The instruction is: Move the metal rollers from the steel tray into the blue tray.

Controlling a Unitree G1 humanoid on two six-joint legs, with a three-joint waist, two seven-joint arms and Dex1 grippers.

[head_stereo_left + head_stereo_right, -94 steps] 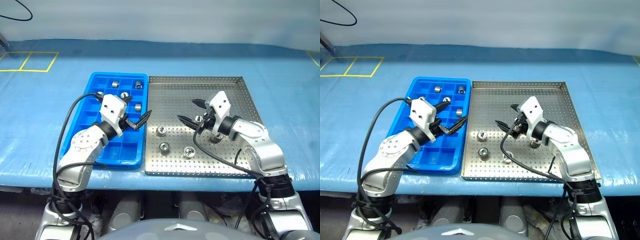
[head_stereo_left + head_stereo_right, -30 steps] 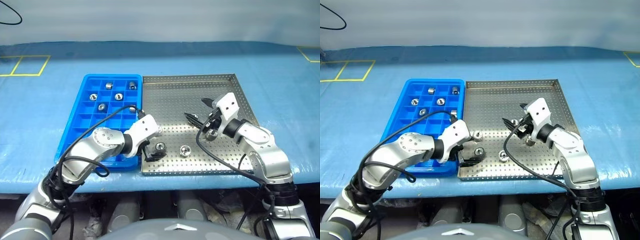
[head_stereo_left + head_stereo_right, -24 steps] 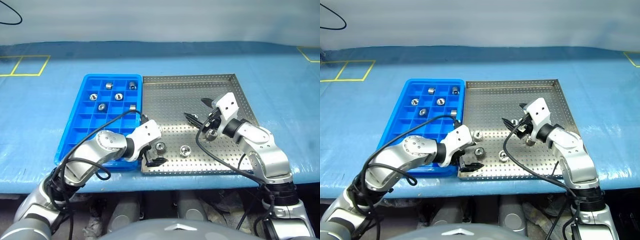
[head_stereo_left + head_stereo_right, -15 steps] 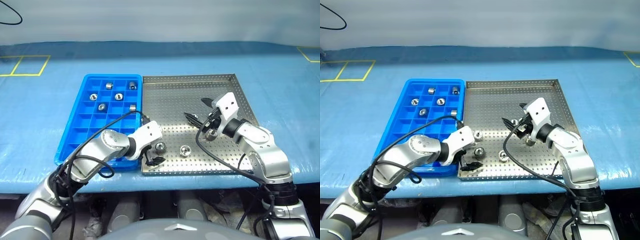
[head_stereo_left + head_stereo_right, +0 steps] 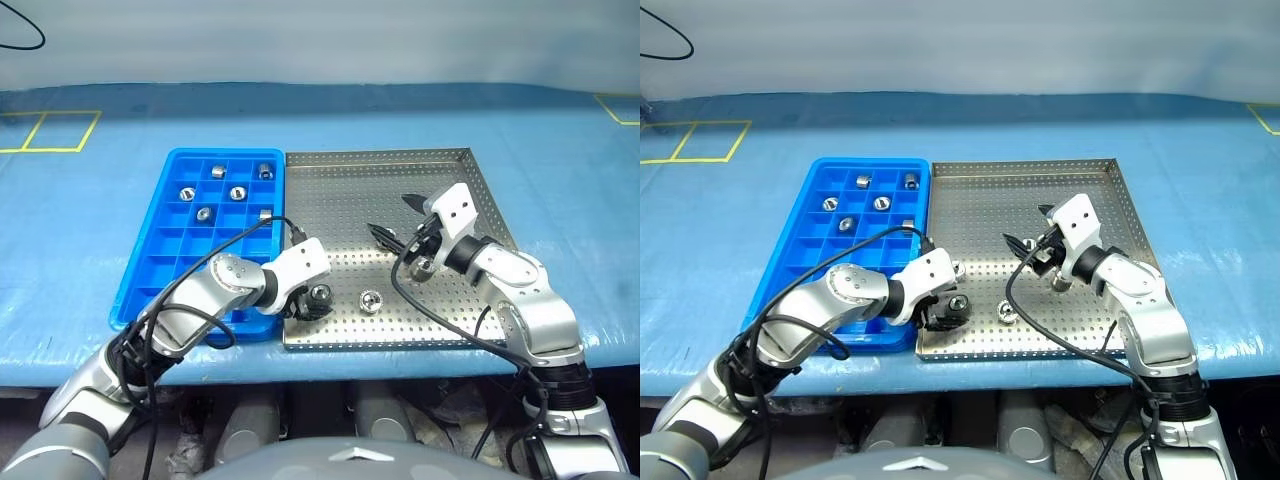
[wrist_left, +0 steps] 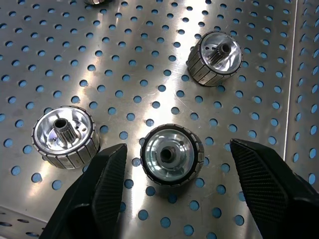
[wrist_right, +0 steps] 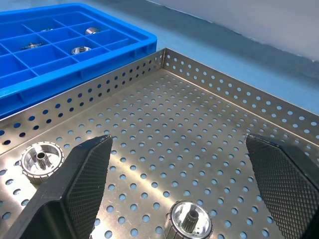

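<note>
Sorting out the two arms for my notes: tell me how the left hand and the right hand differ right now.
The left hand is low over the steel tray, fingers either side of a metal roller without touching it; the right hand has nothing between its fingers. The left works at the steel tray's near edge by the blue tray; the right sits mid-tray. Both are open over the steel tray.

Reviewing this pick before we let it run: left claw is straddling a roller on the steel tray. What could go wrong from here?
1. In the left wrist view the roller sits nearer one finger of the left claw; closing may push it sideways before it grips.
2. A neighbouring roller lies close beside that finger and could get knocked.
3. The target is near the steel tray rim beside the blue tray; a low lift might clip it.
</note>
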